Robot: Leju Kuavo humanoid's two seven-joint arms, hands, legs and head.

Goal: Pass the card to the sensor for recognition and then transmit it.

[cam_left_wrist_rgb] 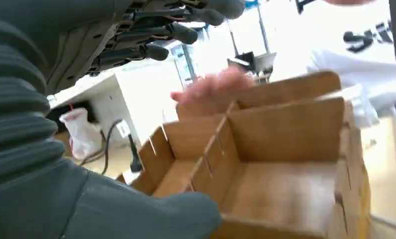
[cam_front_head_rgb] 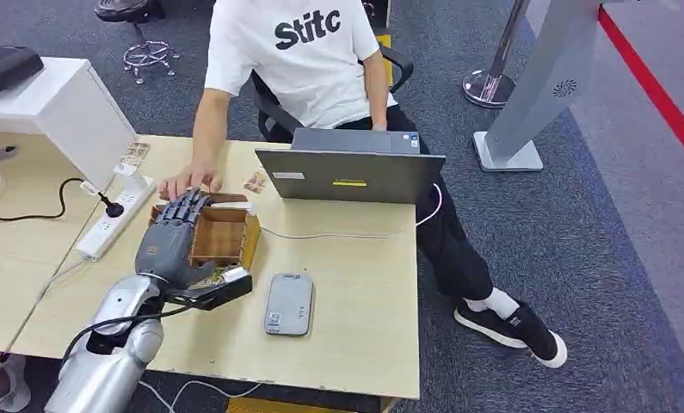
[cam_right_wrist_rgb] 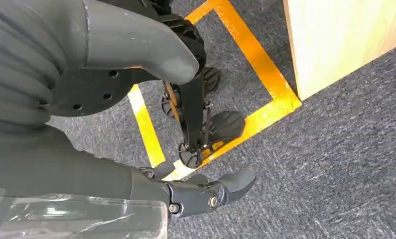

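**While reaching over the box, holds no card yet**

Where the light wooden table (cam_front_head_rgb: 355, 284) carries everything, faces a seated person (cam_front_head_rgb: 308, 60) behind a grey laptop (cam_front_head_rgb: 351, 176). Stretches the left hand (cam_front_head_rgb: 173, 241) across the compartmented wooden box (cam_front_head_rgb: 226, 237), fingers straight and close together, thumb apart, nothing pinched. Meets the person's hand (cam_front_head_rgb: 187, 182) at the box's far wall, just beyond the fingertips. Looks into bare compartments from the left wrist view.

Cannot place the card with certainty: judges it most likely ahead, at or under the person's hand, so further forward than the left hand's fingers. Notes small card-like pieces (cam_front_head_rgb: 255, 181) by the laptop too.

Leaves the grey sensor (cam_front_head_rgb: 288, 303) flat on the table, just right of the left hand, long axis running away from the body. Hangs the right hand (cam_right_wrist_rgb: 186, 114) loosely spread over the carpet, well apart from it all.
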